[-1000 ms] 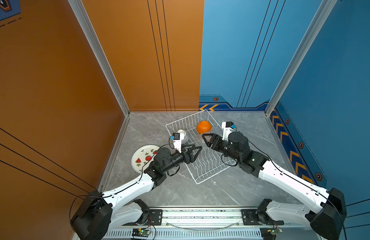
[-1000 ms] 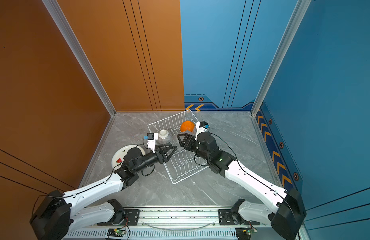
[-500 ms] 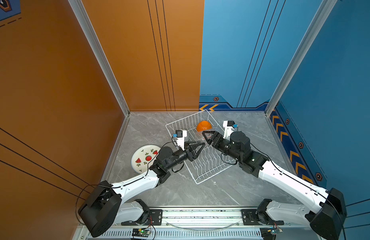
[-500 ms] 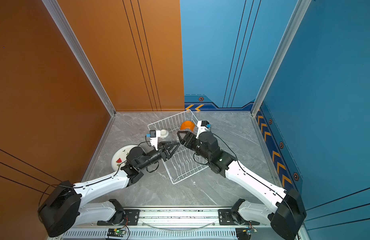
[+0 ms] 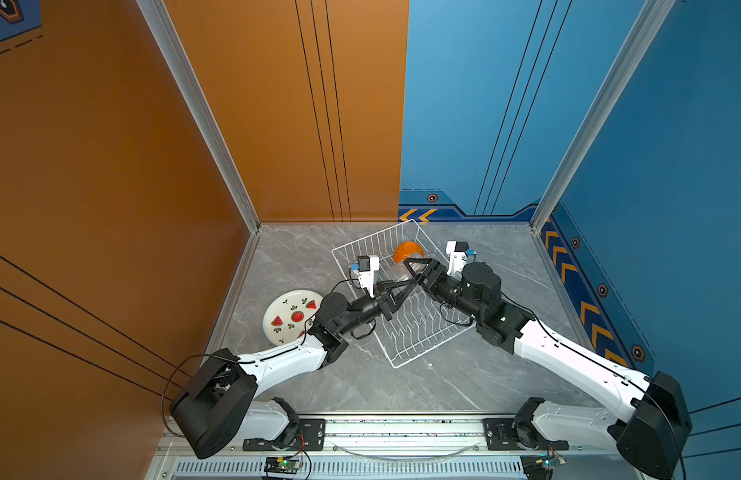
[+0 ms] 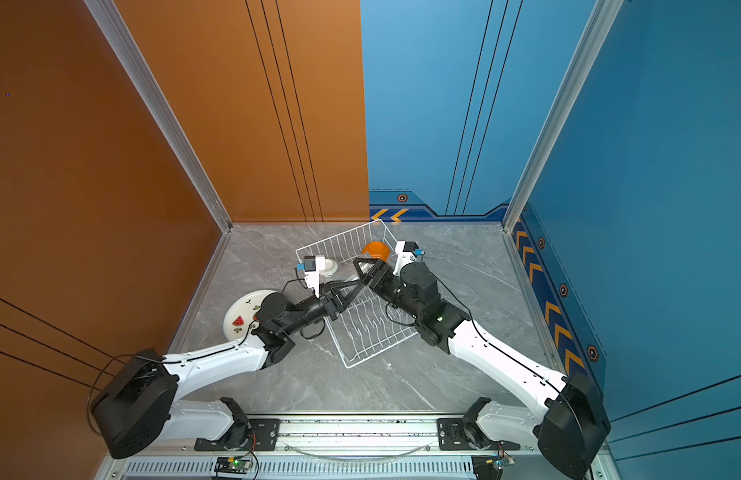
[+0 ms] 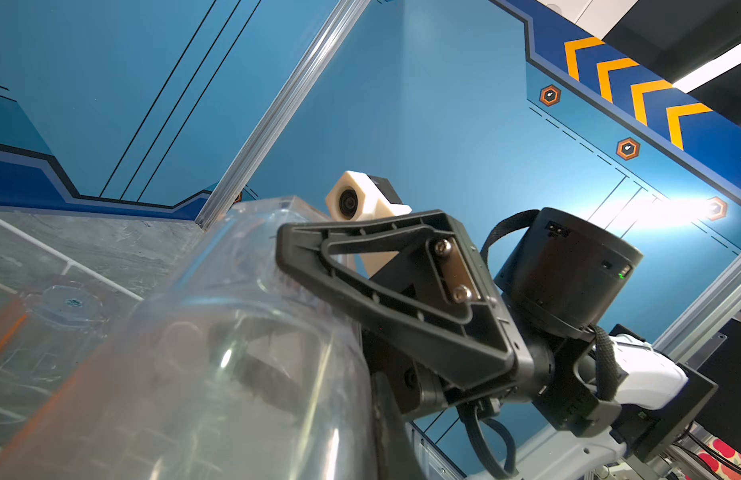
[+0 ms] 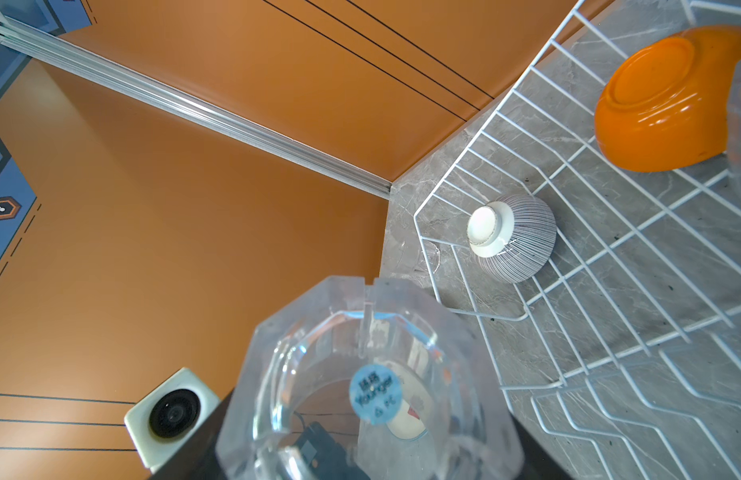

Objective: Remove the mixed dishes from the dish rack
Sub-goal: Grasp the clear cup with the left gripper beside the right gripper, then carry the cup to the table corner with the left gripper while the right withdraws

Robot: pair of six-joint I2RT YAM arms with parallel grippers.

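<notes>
Handover of glass [image 8: 360,395] above rack [image 5: 427,351]: right hand [image 5: 414,268] grips its body with jaws wide, left hand [image 5: 410,284] is closed tight, apparently pinching its rim; right should loosen only once that pinch holds.

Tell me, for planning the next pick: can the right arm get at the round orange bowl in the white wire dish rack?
Probably not yet: the right gripper is clamped on a clear drinking glass that the left gripper also pinches. The orange bowl lies uncovered just beyond it.
</notes>
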